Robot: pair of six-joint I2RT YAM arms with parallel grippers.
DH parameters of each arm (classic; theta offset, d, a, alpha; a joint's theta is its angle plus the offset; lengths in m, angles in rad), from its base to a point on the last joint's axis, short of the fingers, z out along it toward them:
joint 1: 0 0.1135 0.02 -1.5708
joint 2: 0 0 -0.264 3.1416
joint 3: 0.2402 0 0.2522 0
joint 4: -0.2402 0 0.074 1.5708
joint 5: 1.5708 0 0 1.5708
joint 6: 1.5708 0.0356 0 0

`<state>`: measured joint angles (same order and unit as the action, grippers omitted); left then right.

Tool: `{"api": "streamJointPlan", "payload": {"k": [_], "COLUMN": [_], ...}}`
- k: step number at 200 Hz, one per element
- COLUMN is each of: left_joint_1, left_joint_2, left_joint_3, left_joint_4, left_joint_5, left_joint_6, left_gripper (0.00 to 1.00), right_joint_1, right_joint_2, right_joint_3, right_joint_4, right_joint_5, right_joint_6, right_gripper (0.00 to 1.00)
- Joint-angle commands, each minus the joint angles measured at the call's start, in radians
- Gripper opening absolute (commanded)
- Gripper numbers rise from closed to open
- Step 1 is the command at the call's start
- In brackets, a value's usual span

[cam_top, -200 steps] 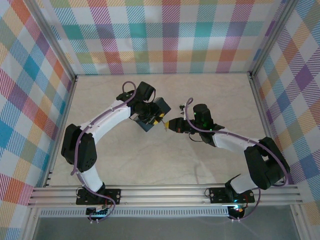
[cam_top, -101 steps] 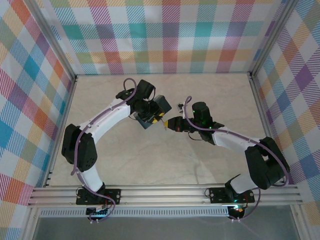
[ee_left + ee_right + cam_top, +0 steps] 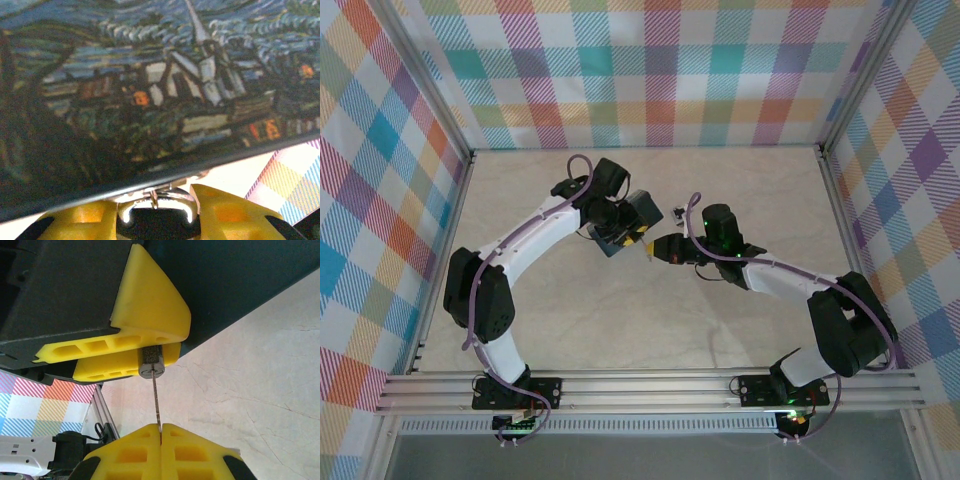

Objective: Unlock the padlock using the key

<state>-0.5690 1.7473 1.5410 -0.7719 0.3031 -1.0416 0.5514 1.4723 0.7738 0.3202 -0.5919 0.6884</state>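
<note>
- Left end effector (image 3: 636, 238): sits at mid-table, beside the right end effector. Its yellow fingers (image 3: 142, 305) are closed to a narrow grip on the small grey-silver metal padlock (image 3: 150, 362).
- Padlock: clamped between those two yellow fingers, just below the edge of the dark blue rectangular tin with a painted night-village print (image 3: 150, 75). In the left wrist view its polished rounded body shows between the finger pads, right up against the tin's dark rim.
- Tin: sits directly against the left end effector, on its far side in the top view. Whether it rests on the table cannot be told.
- Right end effector (image 3: 161, 432): yellow fingers pressed together, pinching the thin metal key (image 3: 156, 402) by its lower end.
- Key: the blade runs straight from the right fingertips to the padlock's exposed end face and meets it. How far it has entered cannot be told.
- Both arms: bent inward, so the two end effectors face each other tip to tip.
- Table (image 3: 620, 320): pale, marble-patterned surface, enclosed by multicoloured plaid walls (image 3: 660, 70).
</note>
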Motion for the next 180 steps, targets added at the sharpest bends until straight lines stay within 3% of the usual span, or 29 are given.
{"api": "streamJointPlan", "payload": {"k": [1, 98, 180], "left_joint_1": [0.012, 0.03, 0.034], "left_joint_2": [-0.006, 0.008, 0.006], "left_joint_3": [0.031, 0.046, 0.031], "left_joint_4": [-0.04, -0.068, -0.057], "left_joint_5": [0.063, 0.057, 0.067], "left_joint_6": [0.039, 0.066, 0.064], "left_gripper": [0.08, 0.08, 0.08], "right_joint_1": [0.006, 0.005, 0.005], "right_joint_2": [-0.001, 0.018, 0.003], "right_joint_3": [0.009, 0.009, 0.003], "right_joint_4": [0.003, -0.125, -0.043], "right_joint_5": [0.001, -0.005, -0.047], "right_joint_6": [-0.011, -0.065, -0.054], "right_gripper": [0.0, 0.0, 0.0]}}
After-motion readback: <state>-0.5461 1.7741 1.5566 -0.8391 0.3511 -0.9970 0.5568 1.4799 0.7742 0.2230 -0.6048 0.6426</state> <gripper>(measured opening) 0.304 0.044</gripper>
